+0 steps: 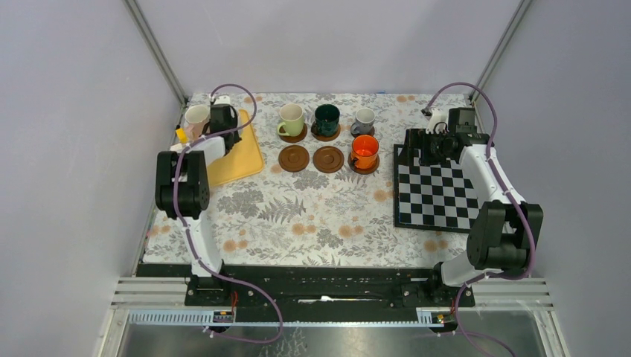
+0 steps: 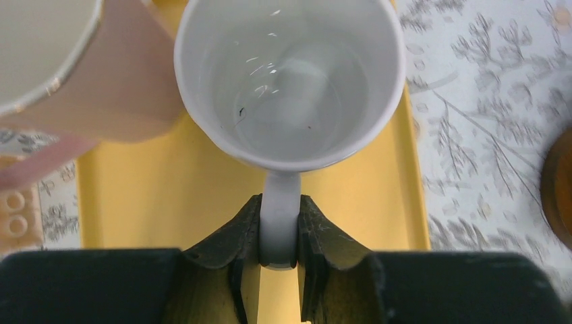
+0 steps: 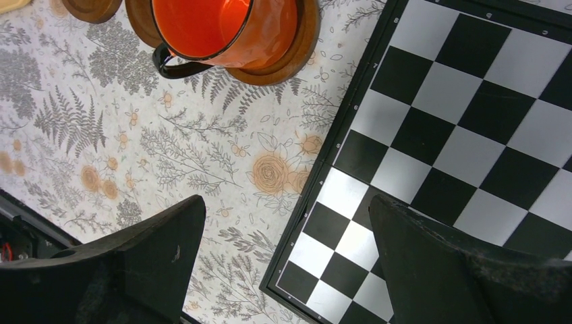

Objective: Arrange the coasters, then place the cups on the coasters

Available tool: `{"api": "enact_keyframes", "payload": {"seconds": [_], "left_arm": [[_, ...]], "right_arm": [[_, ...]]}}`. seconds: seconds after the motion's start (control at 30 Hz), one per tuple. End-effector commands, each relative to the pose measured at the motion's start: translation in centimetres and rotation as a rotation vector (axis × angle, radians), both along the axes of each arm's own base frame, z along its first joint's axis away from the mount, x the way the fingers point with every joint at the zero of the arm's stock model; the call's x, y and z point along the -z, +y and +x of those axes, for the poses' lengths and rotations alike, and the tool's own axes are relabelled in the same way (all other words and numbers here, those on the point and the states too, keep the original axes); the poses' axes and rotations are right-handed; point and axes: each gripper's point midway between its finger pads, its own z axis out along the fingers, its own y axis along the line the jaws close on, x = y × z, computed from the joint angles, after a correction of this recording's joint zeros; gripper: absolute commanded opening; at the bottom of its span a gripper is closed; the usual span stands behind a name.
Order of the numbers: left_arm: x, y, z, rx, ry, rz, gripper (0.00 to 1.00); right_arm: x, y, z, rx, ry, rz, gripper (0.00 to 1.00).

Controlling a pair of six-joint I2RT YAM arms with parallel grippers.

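Observation:
My left gripper (image 2: 278, 226) is shut on the handle of the white cup (image 2: 290, 81), which stands on the yellow tray (image 2: 168, 196). The pink cup (image 2: 88, 74) is just left of it. From above, the left gripper (image 1: 223, 119) covers the white cup, and the pink cup (image 1: 196, 119) shows beside it. Pale green (image 1: 291, 119), dark green (image 1: 326, 119), grey (image 1: 364, 119) and orange (image 1: 364, 151) cups each sit on a coaster. Two coasters (image 1: 294, 158) (image 1: 328, 158) lie bare. My right gripper (image 3: 287, 209) hangs open and empty over the chessboard's edge, near the orange cup (image 3: 216, 27).
A black-and-white chessboard (image 1: 435, 193) lies at the right of the table, with my right gripper (image 1: 428, 145) above its far left corner. The yellow tray (image 1: 236, 160) lies at the back left. Enclosure posts and walls close in the back corners.

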Motion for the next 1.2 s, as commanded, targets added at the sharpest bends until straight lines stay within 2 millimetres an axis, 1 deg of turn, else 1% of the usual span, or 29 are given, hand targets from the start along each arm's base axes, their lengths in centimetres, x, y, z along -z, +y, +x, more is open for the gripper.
{"api": "enact_keyframes", "payload": {"seconds": [0.0, 0.17, 0.3, 0.53, 0.63, 0.77, 0.8, 0.87, 0.93, 1.07, 1.17], "left_arm": [[-5.4, -3.4, -1.3, 0.102, -0.105, -0.038, 0.0], [-6.9, -4.7, -2.9, 0.164, -0.139, -0.062, 0.0], [-7.0, -5.2, -3.9, 0.198, -0.13, -0.069, 0.0], [-6.5, -5.1, -5.5, 0.227, -0.111, -0.043, 0.0], [-5.9, -5.1, -6.4, 0.235, -0.095, -0.045, 0.0], [-3.5, -5.1, -7.6, 0.269, 0.013, -0.029, 0.0], [-3.1, -5.5, -7.7, 0.292, 0.026, -0.039, 0.01], [-2.5, -5.3, -7.7, 0.293, 0.037, -0.043, 0.15], [-2.3, -5.2, -7.4, 0.287, 0.041, -0.04, 0.27], [-1.9, -4.9, -6.3, 0.272, 0.049, -0.031, 0.33], [-1.5, -4.9, -5.3, 0.271, 0.054, -0.034, 0.41]], "right_arm": [[-1.1, 0.9, 1.0, -0.022, -0.011, 0.058, 0.98], [-0.9, 0.7, 0.6, -0.023, -0.009, 0.037, 0.98], [-1.5, 0.5, 0.4, -0.015, -0.037, 0.024, 0.98], [-2.0, 0.5, 0.4, -0.016, -0.048, 0.029, 0.98], [-2.1, 0.5, 0.3, -0.018, -0.053, 0.028, 0.98], [-2.1, 0.5, 0.2, -0.019, -0.057, 0.025, 0.98], [-2.1, 0.5, 0.2, -0.019, -0.058, 0.024, 0.98], [-2.1, 0.5, 0.2, -0.019, -0.058, 0.026, 0.98], [-2.2, 0.5, 0.3, -0.02, -0.059, 0.027, 0.98], [-2.1, 0.6, 0.2, -0.019, -0.058, 0.028, 0.98], [-2.1, 0.5, 0.1, -0.02, -0.059, 0.025, 0.98]]}}
